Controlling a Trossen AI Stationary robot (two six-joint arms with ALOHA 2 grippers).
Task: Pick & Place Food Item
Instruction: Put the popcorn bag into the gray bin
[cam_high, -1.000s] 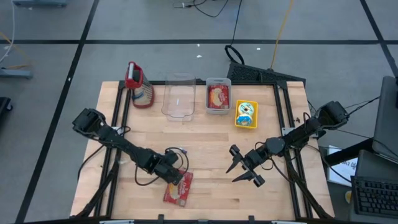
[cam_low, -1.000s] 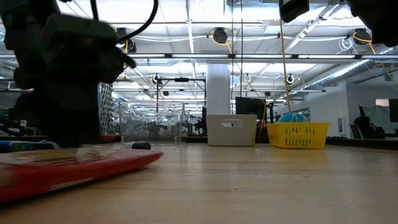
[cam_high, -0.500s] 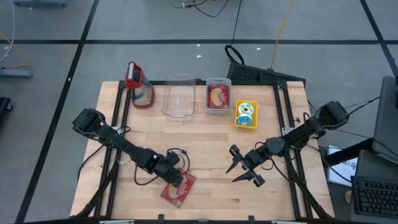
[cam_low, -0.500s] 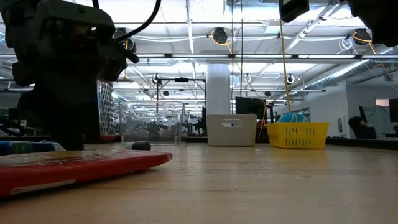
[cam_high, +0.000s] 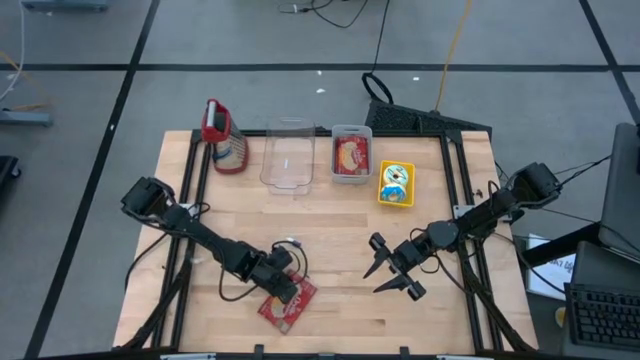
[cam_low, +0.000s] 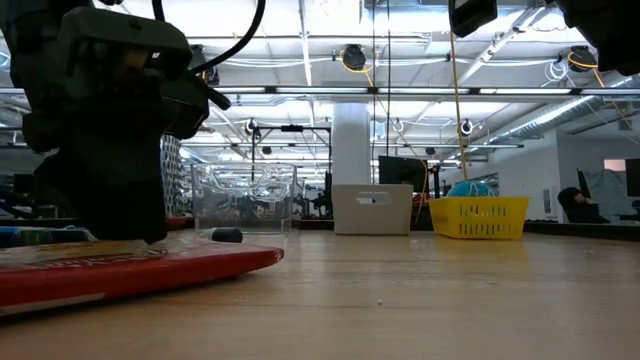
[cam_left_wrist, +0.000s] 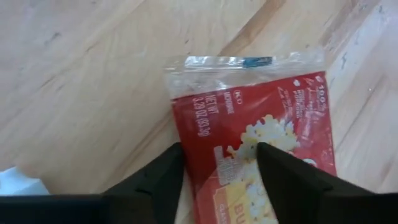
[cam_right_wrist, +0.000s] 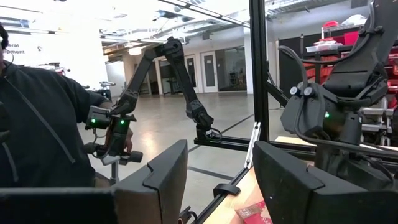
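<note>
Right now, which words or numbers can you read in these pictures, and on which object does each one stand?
"NET WT": on the red popcorn packet under the left gripper.
"3.29 OZ (93.3g)": same packet, beside it; the digits are small, so uncertain.
Large yellow letters on the packet: cut off, unreadable.
Print on the packet in the grey bin and on the item in the yellow basket: too small to read.

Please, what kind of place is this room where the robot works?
Probably a robotics lab or workshop. Beyond the wooden table the low view shows open ceiling pipes and lights, and the right wrist view shows another robot arm on a bare floor and a person holding a controller.
</note>
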